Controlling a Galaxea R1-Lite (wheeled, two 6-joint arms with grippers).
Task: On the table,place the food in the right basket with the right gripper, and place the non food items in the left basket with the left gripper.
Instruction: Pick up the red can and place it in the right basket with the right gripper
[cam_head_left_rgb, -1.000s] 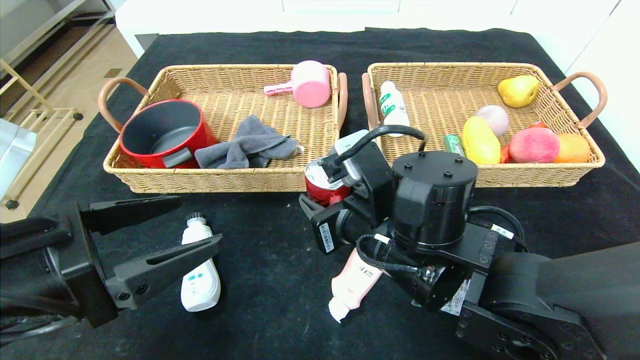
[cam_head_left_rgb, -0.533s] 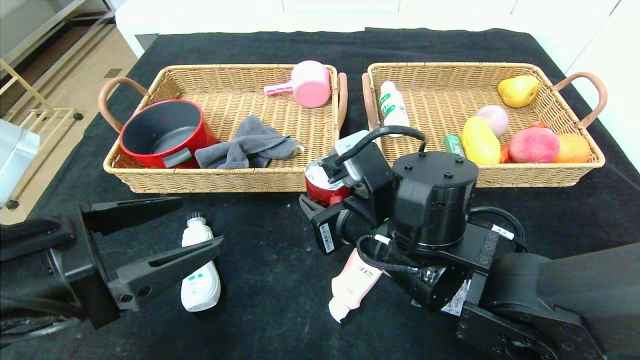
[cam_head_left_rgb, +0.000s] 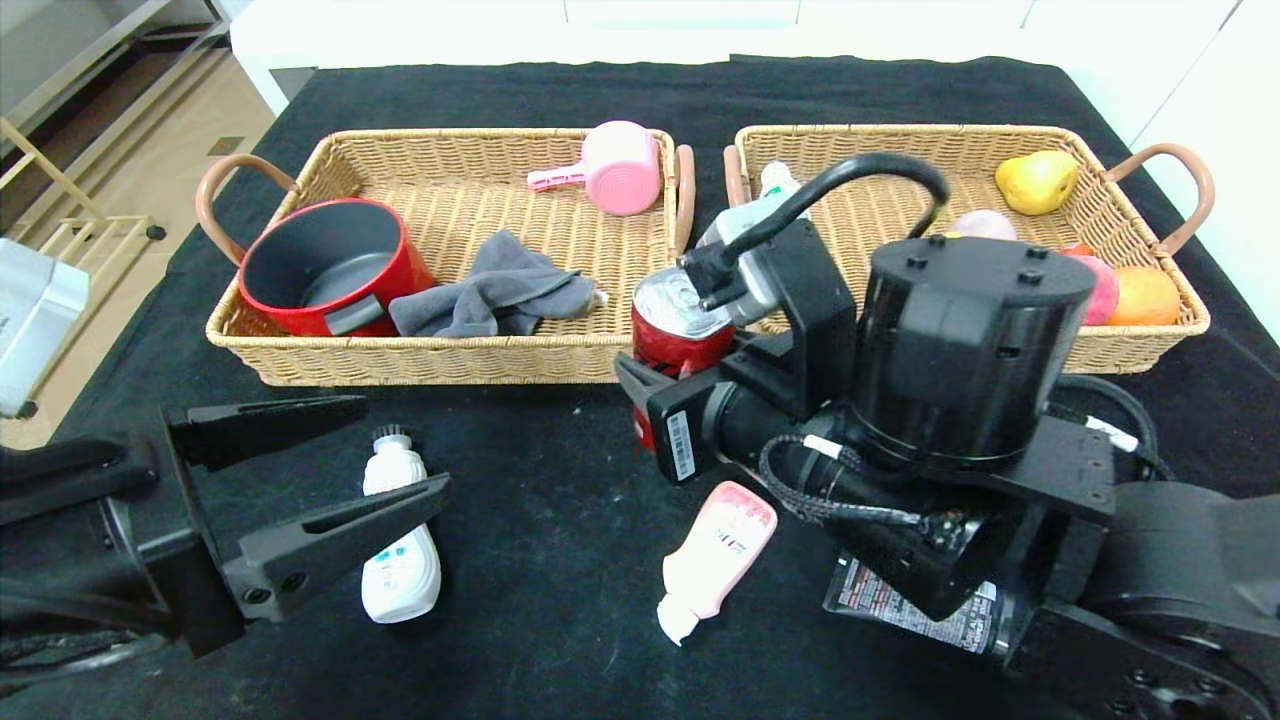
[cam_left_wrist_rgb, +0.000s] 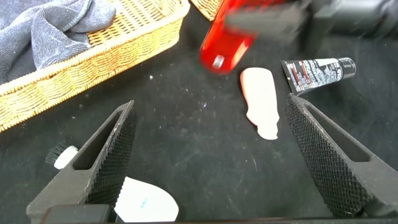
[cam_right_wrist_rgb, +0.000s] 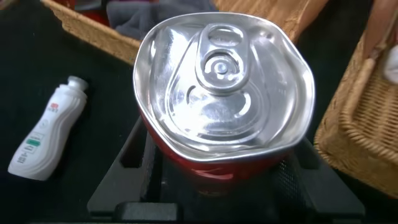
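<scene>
The right gripper (cam_head_left_rgb: 668, 385) is clamping the red can (cam_head_left_rgb: 681, 330) between its jaws and holding it upright above the black table (cam_head_left_rgb: 560, 90), just in front of the gap between the two wicker baskets; in the right wrist view the can's silver top (cam_right_wrist_rgb: 221, 87) is looking squeezed out of round. The left gripper (cam_head_left_rgb: 330, 455) is hanging low over the near left part of the table with its jaws spread wide and holding nothing, and the white bottle (cam_head_left_rgb: 398, 540) with the dark bristle tip is lying on the cloth under its fingers. The pink tube (cam_head_left_rgb: 712, 550) is lying near the middle of the table in front of the can, and the dark printed tube (cam_left_wrist_rgb: 318, 70) is lying just beside it, partly under the right arm. The left basket (cam_head_left_rgb: 470, 160) is holding a red pot (cam_head_left_rgb: 330, 265), a grey cloth (cam_head_left_rgb: 495, 290) and a pink cup (cam_head_left_rgb: 620, 165). The right basket (cam_head_left_rgb: 900, 150) is holding a pear (cam_head_left_rgb: 1035, 180) and other fruit, mostly hidden behind the arm.
</scene>
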